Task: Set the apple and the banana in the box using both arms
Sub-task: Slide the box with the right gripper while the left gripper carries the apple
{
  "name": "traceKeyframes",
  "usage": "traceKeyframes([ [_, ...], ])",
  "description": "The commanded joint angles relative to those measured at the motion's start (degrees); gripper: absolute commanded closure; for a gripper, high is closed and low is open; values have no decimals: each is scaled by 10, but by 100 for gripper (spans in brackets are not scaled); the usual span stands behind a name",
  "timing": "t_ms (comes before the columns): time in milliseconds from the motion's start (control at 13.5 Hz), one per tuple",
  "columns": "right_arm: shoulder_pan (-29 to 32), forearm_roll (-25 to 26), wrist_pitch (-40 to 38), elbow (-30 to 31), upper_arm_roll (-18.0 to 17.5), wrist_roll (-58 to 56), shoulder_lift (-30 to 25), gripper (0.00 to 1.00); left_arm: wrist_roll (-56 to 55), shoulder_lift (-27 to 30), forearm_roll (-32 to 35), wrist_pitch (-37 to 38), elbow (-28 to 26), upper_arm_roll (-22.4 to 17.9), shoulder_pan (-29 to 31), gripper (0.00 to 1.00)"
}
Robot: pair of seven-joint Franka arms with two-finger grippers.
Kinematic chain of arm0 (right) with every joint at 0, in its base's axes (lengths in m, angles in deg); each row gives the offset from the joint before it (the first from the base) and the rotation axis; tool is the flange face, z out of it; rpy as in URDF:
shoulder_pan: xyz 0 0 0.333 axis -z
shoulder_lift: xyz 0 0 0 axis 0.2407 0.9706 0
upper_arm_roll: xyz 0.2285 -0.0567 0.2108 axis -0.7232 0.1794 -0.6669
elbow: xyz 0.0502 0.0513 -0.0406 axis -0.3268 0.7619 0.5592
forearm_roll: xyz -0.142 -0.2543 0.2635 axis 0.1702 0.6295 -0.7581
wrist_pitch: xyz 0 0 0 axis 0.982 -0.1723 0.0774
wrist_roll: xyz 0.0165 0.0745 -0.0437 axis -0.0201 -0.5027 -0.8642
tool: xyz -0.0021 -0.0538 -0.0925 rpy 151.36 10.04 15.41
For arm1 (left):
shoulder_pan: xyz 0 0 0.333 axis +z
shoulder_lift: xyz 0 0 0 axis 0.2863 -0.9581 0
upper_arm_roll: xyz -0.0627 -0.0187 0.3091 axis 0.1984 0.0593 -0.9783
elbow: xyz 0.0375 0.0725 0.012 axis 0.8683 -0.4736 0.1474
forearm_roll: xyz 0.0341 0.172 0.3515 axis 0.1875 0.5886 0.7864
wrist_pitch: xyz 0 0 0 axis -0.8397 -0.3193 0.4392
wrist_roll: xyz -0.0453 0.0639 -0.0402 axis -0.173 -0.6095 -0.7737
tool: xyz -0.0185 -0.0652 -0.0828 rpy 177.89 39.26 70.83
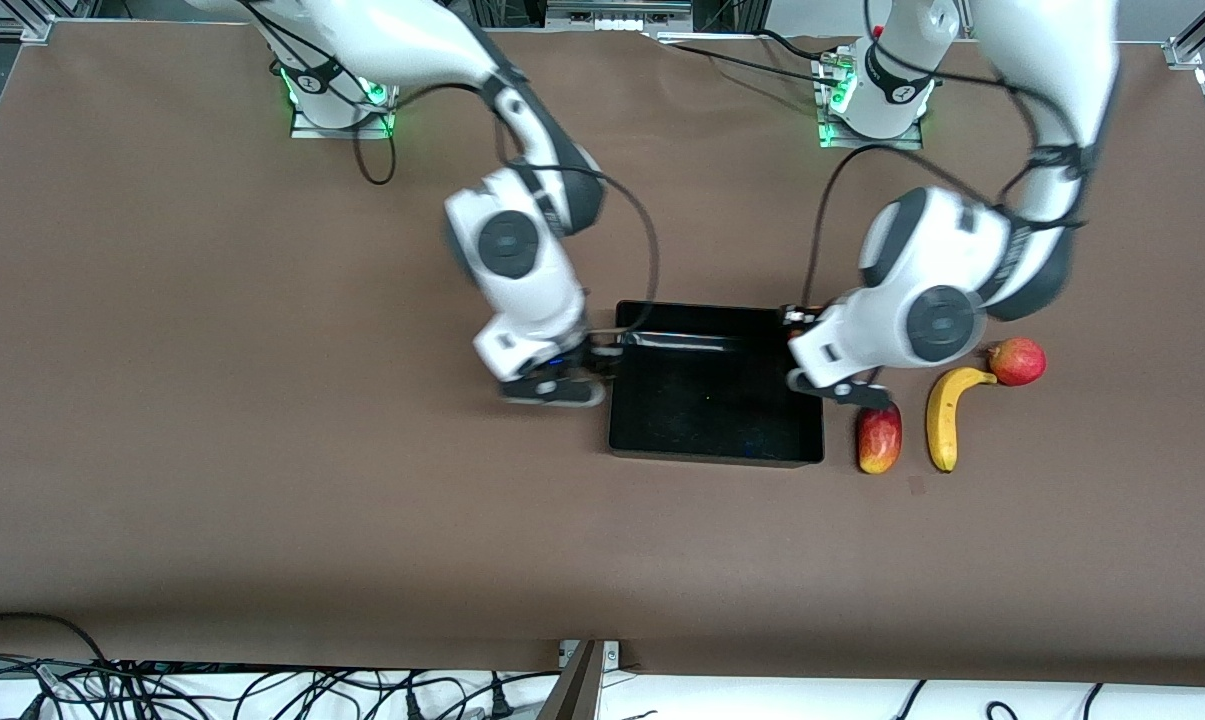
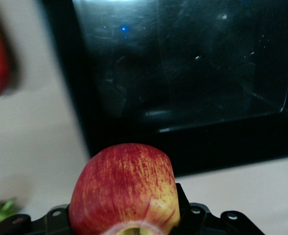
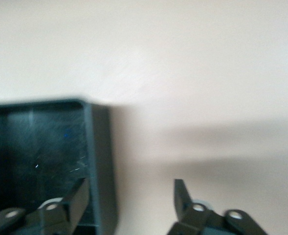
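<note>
My left gripper (image 1: 847, 390) is shut on the apple (image 2: 121, 186), red with yellow patches, and holds it just outside the black box (image 1: 714, 450) at the left arm's end; the hand hides the apple in the front view. In the left wrist view the box (image 2: 183, 142) lies just past the apple. The yellow banana (image 1: 947, 415) lies on the table toward the left arm's end. My right gripper (image 1: 562, 385) is open and empty at the box's other end, its jaws either side of the box wall (image 3: 102, 161).
An elongated red-and-yellow fruit (image 1: 879, 438) lies between the box and the banana, close under my left hand. A smooth pinkish-red round fruit (image 1: 1017, 360) sits by the banana's tip. The box holds nothing.
</note>
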Motion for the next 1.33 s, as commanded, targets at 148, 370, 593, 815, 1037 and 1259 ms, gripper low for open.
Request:
traceKeyframes([
  [148,62,-7,-212,26,73,-167,-161,0,-30,-94,-1,-97,12,-7,-20,83],
  [370,64,-7,-283,62,147,-274,-222,0,-96,-117,0,-114,11,-8,-43,38],
  [593,63,31,-303,132,167,-275,-297,0,-124,-97,18,-94,14,-11,-50,0],
  [815,181,93,-298,183,40,-276,-370,0,-123,-38,22,16,41,-32,-24,0],
  [1037,296,110,-296,208,-63,-290,-395,0,-62,-29,126,113,99,-50,19,0],
  [1259,342,111,-294,207,-113,-298,-395,0,102,-44,168,58,90,-50,89,0],
])
